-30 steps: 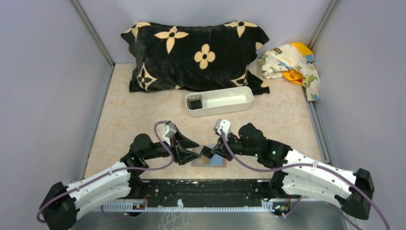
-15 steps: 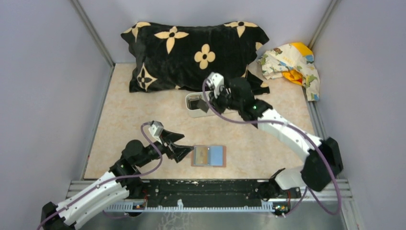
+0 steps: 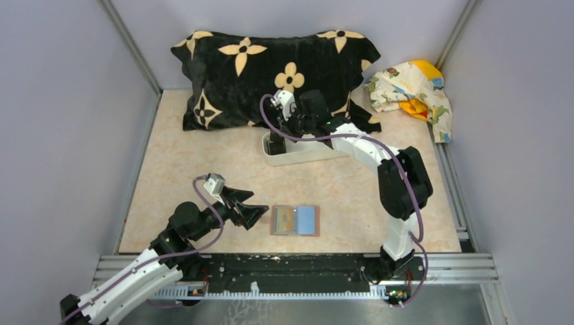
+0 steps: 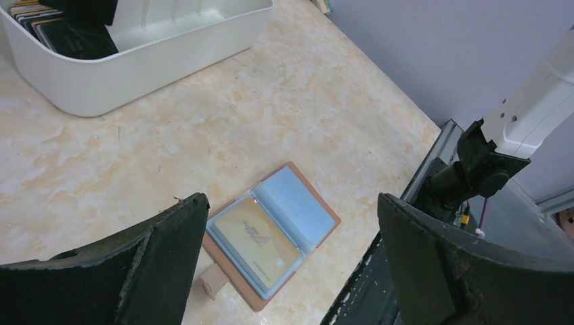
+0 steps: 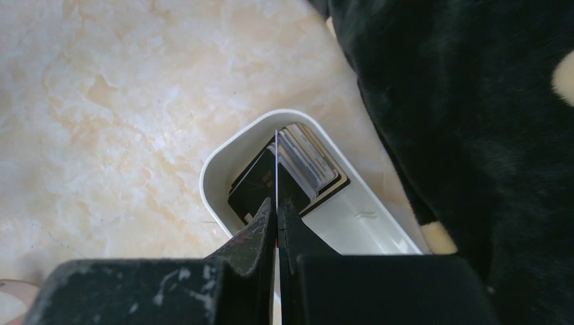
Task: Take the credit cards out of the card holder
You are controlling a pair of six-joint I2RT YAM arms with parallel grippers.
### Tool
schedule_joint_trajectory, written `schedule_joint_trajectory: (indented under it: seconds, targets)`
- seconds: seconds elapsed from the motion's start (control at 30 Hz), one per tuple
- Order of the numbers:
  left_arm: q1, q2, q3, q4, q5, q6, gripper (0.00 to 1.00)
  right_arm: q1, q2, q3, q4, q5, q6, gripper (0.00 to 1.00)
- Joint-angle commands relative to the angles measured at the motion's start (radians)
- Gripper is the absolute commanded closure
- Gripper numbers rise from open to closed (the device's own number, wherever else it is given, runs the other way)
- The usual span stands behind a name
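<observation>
Brown-rimmed blue folding card holder (image 3: pixel 296 221) lying open, long axis left-to-right, left gripper (image 3: pixel 259 215) raised beside it, fingers spread, right gripper (image 3: pixel 276 137) outstretched beyond it, pinching thin flat card (image 5: pixel 276 169)

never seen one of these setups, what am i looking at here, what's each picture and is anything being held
These are two robot arms bolted to the near edge of a table, each ending in a two-finger gripper. One picture looks down from above; the other two come from cameras on the wrists. On the table lie an open wallet with a tan card in it, a white tray holding a stack of cards, a black flowered pillow and a crumpled cloth. The left gripper is open and empty, beside the wallet. The right gripper is shut on one thin card, seen edge-on, over the tray's end.
</observation>
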Motion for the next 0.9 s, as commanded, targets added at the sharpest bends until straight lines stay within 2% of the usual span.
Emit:
schedule_joint_trajectory:
  seconds: [0.0,0.57,0.87]
  targets:
    - [0.005,-0.019,-0.011,-0.036,-0.029,-0.012,0.0,0.002,0.025,0.045,0.024,-0.047,-0.04,1.0]
    - [0.004,0.007,-0.021,0.008,-0.034,0.013,0.0,0.002,0.067,0.02,-0.047,-0.116,-0.1,1.0]
    - [0.004,0.023,-0.022,0.019,-0.031,0.018,0.0,0.002,0.121,0.041,-0.024,-0.112,-0.085,0.99]
